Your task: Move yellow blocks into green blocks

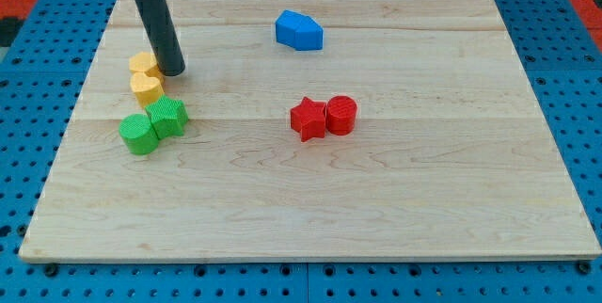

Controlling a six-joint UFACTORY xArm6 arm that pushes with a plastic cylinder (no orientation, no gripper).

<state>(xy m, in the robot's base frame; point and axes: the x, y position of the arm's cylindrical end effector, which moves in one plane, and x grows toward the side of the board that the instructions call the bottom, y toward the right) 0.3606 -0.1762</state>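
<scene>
Two yellow blocks stand close together at the view's left: one yellow block (143,64) above and a yellow block (147,87) just below it. Just under them sit two green blocks, a green star-like block (169,116) and a green round block (138,135), touching each other. The lower yellow block nearly touches the green star-like block. My tip (173,72) rests on the board right beside the upper yellow block, on its right side.
A blue block (299,31) lies near the view's top centre. A red star block (308,119) and a red round block (341,115) touch each other near the middle. The wooden board (423,181) sits on a blue pegboard surface.
</scene>
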